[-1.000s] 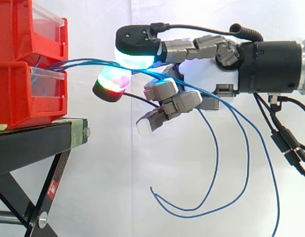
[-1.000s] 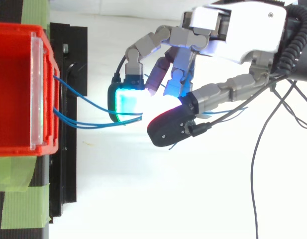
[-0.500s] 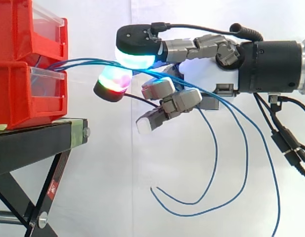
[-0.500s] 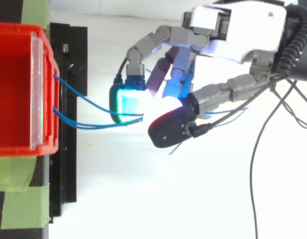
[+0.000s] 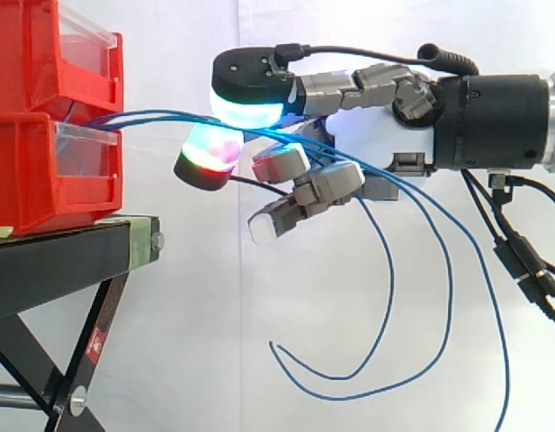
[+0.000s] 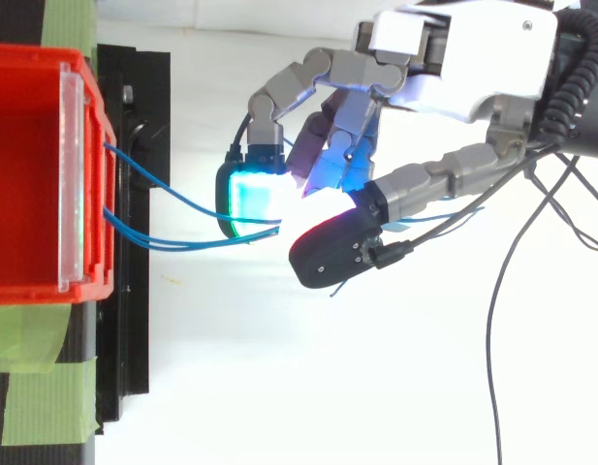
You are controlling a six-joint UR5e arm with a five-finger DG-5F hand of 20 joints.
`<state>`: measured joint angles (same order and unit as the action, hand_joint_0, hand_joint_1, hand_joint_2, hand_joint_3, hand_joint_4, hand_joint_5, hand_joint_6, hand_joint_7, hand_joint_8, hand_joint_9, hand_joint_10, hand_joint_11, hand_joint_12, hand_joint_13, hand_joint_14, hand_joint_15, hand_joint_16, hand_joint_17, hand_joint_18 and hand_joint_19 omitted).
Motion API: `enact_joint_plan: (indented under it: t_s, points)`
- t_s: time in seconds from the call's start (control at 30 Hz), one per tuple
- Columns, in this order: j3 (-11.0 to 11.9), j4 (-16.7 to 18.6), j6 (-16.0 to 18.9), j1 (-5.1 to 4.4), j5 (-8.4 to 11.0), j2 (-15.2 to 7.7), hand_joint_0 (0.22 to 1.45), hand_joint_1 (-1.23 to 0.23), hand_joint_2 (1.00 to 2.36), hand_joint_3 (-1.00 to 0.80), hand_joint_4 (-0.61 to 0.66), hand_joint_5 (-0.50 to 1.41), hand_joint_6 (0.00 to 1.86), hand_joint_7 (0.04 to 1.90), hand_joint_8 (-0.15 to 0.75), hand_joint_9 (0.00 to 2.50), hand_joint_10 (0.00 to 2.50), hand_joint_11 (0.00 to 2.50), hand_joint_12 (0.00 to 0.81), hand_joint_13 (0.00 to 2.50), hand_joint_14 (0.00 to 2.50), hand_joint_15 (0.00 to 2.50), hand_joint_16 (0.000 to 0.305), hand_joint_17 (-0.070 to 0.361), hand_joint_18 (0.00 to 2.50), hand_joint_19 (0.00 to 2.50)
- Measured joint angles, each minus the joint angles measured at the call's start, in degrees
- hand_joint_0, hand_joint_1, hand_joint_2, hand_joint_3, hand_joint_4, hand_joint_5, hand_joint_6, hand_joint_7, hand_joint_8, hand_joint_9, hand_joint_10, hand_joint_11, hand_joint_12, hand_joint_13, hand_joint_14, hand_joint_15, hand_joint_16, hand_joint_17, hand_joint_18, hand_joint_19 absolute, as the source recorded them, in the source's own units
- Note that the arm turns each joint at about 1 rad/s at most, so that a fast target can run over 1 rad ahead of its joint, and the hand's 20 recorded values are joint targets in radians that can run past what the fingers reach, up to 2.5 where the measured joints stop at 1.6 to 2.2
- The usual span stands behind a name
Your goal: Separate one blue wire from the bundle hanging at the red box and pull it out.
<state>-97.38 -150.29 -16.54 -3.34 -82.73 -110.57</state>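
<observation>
Remote operator's view: the hand [image 5: 385, 135] hangs level just off the red box [image 5: 43, 171]. Its fingers are curled, and two glowing pads [image 5: 246, 103] close from above and below on the blue wires [image 5: 151, 114]. The wires run out of the box front, pass through the grip and droop in long loops behind it. From above, the strands fan apart at the box and converge at the pads. My worry is that several strands look caught together, so a pull could drag out the whole bundle or tug the box along the bench [image 5: 61, 256].
</observation>
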Motion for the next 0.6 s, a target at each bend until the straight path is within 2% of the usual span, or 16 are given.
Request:
enact_joint_plan:
  t_s: [0.27, 0.6]
  points:
    - [0.00, 0.00, 0.00, 0.00, 0.03, 0.00, 0.55, -0.81, 1.01, -0.37, 0.24, -0.19, 0.92, 0.87, 0.382, 1.31, 0.01, 1.37, 0.438, 1.60, 0.02, 1.40, 0.054, 0.121, 0.90, 0.47]
    - [0.00, 0.08, -0.04, -0.01, 0.08, 0.00, 0.54, -0.76, 1.01, -0.40, 0.23, -0.18, 0.91, 0.88, 0.393, 1.37, 0.01, 1.37, 0.439, 1.61, 0.02, 1.37, 0.053, 0.120, 0.92, 0.49]
